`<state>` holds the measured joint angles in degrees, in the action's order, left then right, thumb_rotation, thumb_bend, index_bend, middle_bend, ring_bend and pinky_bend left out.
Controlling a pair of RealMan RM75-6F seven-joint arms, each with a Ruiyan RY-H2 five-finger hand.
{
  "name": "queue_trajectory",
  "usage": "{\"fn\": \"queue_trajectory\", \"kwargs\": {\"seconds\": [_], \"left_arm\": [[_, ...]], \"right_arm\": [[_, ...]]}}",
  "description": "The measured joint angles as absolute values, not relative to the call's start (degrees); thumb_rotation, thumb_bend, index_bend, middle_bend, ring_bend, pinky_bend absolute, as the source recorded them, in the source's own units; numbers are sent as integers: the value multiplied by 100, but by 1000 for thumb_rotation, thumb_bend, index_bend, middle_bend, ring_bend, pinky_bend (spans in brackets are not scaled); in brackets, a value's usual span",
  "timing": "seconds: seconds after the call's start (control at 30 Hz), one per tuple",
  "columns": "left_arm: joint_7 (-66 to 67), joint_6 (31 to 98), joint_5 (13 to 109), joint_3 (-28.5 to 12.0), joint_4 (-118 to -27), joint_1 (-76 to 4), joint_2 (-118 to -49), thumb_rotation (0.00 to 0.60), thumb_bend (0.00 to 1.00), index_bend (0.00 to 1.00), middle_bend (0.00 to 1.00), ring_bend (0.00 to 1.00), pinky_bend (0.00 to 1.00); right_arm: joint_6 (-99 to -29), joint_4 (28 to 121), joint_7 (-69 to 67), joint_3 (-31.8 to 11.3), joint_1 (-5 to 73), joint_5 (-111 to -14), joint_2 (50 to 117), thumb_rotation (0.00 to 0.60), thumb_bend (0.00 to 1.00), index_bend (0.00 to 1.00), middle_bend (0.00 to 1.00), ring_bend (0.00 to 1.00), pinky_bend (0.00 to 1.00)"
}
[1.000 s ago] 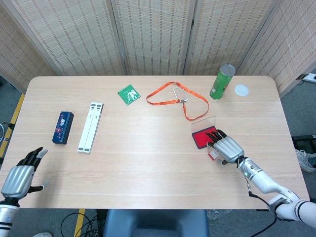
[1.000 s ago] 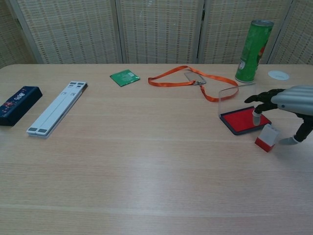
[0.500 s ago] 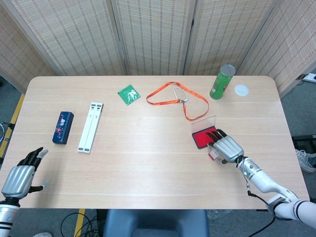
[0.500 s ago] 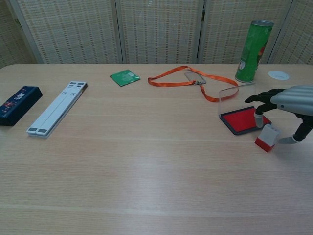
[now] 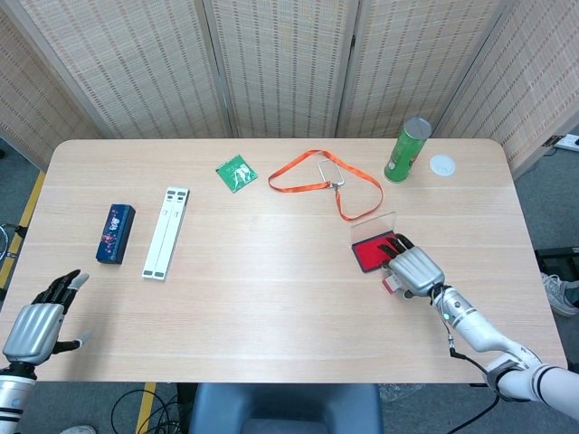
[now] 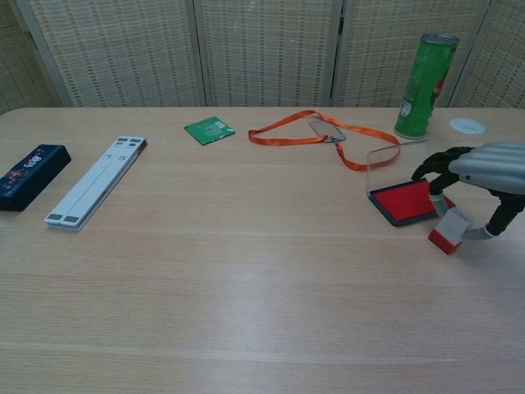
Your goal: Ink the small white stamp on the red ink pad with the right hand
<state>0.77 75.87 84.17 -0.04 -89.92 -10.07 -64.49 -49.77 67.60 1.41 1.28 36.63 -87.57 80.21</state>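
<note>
The right hand (image 6: 484, 176) hangs low over the near right part of the surface (image 6: 246, 246), its fingers curled down around the small white stamp (image 6: 447, 231); thumb and a fingertip look to be touching the stamp's sides, so it is closing on it, though whether the grasp is firm I cannot tell. The stamp sits tilted, its red base on the wood, just beside the near right corner of the red ink pad (image 6: 404, 202), whose clear lid stands open at the back. This is the pickup step: the stamp is not yet inked. Next, by my judgement, the hand needs to secure the pinch, lift the stamp clear, carry it the short way over the pad and press its face down flat. The left hand (image 5: 36, 325) rests idle with fingers apart, holding nothing, at the near left edge. Further out stand a green can (image 6: 422, 85) and an orange lanyard (image 6: 320, 135).
</note>
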Motion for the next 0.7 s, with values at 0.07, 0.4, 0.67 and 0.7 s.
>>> {"fn": "queue_trajectory", "kwargs": {"seconds": [0.07,0.4,0.67,0.7], "left_arm": [[61,7581,8420,-2,-8986,-1008,-6447,600,230,0,88,111,275],[79,7572,8417,2,-8995,-1009,-6453,600,231,0,99,111,275],[111,7552,8367,-15,-9003,-1016,-6461,600,230,0,103,112,276],[110,7545,8358,-17,-9003,-1018,-6462,600,230,0,104,112,276]], "right_arm": [[-5068,6788,114,112,3649,-8769,7991,600,247,575,380,105,0],[-5588,7258,118,-14,3574,-8875,7576,600,253,663,806,523,425],[-5708,7187,63,-59,3584,-8949,7574,600,271,795,1000,810,768],[-5676,7174,51,-67,3594,-8928,7581,600,273,799,1000,815,772]]}}
